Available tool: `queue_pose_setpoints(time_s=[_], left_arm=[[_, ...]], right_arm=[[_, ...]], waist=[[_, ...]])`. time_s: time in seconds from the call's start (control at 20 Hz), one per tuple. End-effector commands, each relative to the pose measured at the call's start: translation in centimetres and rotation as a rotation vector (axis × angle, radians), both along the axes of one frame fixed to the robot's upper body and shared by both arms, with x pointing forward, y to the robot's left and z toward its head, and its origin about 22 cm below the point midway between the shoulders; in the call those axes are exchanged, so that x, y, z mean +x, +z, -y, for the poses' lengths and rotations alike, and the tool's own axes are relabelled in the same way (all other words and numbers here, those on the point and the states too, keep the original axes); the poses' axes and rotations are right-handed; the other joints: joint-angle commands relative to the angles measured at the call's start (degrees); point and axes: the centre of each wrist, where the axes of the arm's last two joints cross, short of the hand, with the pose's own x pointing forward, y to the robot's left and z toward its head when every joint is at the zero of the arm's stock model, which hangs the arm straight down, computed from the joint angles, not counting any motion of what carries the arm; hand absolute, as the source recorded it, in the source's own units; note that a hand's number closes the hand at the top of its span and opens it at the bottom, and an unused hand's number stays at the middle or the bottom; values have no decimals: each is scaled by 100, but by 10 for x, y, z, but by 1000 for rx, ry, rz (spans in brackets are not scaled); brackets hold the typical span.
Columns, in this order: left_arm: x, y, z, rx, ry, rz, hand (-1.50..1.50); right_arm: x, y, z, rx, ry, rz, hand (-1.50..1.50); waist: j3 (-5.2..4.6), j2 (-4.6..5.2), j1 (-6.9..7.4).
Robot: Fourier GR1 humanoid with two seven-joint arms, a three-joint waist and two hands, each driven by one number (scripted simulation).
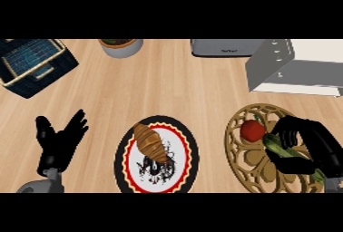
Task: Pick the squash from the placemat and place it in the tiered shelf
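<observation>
Squash [276,145]: green, elongated, lying slantwise on the round openwork placemat [247,159] at the counter's right, one end just beside a red round fruit [253,130]. Right hand [309,144]: over the squash, fingers [288,132] curled round its middle. Step judged: securing the grasp before lifting. Advised: raise it straight up clear of the fruit, keep it level, then carry toward the grey tiered shelf [273,68] beyond. Left hand [60,142]: resting at left, fingers spread, holding nothing.
</observation>
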Motion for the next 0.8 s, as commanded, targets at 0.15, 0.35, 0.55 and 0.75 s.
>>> queue_pose_setpoints(time_s=[0.15,0.35,0.55,0.75], left_arm=[[-1,9,2,-14,8,-12,0],[-4,9,-11,-18,17,11,0],[0,5,-18,16,-11,-8,0],[0,7,-3,-10,-4,9,0]], right_arm=[[-37,84,17,75,-105,264,150],[-59,138,35,60,-160,306,150],[-54,180,53,104,-222,336,150],[-37,222,87,138,-288,351,150]], waist=[[1,-18,-62],[-1,-6,-27],[-1,14,44],[2,23,99]])
